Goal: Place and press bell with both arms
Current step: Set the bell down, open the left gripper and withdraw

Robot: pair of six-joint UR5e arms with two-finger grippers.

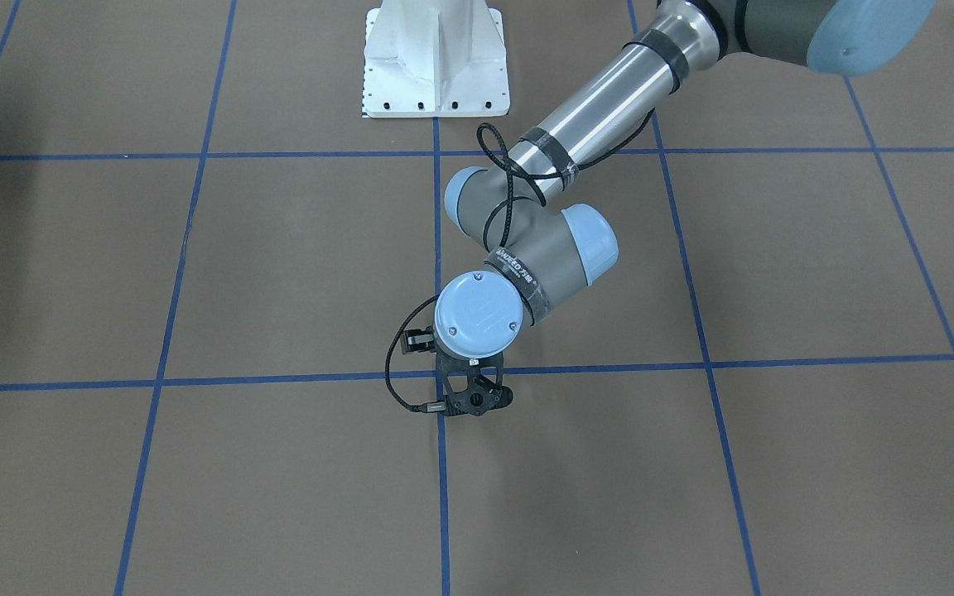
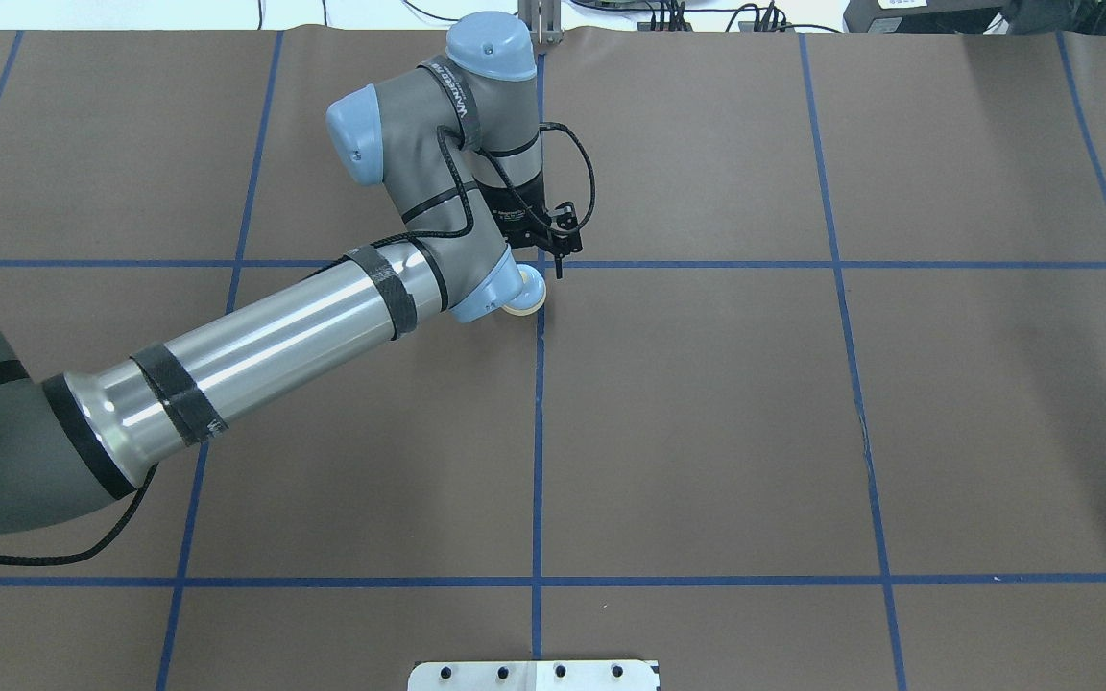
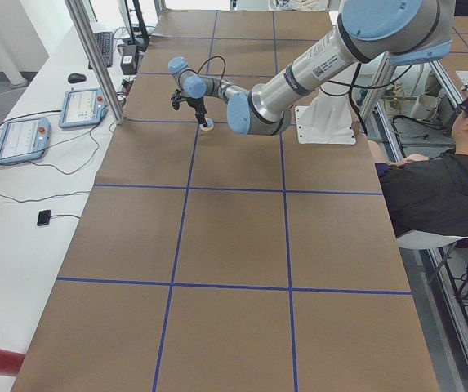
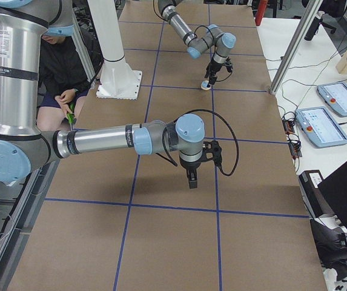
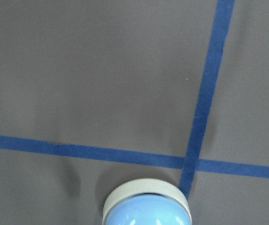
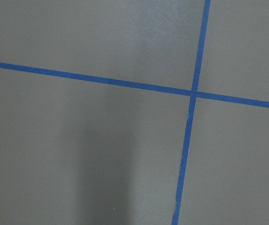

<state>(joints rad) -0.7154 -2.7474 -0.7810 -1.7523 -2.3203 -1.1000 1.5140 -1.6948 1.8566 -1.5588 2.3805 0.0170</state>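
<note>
Seemingly bell [image 2: 526, 303] stands on table [image 2: 707, 432] beside left hand [image 2: 560, 261]. Neither hand's grip is readable. Right hand [image 4: 191, 177] should press its top squarely.

The left arm [image 2: 275, 336] hangs low over the bell [image 2: 524, 301] (only an edge peeks out); open tabletop [image 2: 755, 413] spreads to its right.

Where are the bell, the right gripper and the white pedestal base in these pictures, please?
bell [image 5: 146, 213]: left wrist view, on its light-blue dome.
right gripper [image 4: 191, 183]: exterior right view, between the downward-pointing fingertips of the near arm.
white pedestal base [image 1: 436, 58]: front-facing view, on its white body.
</note>
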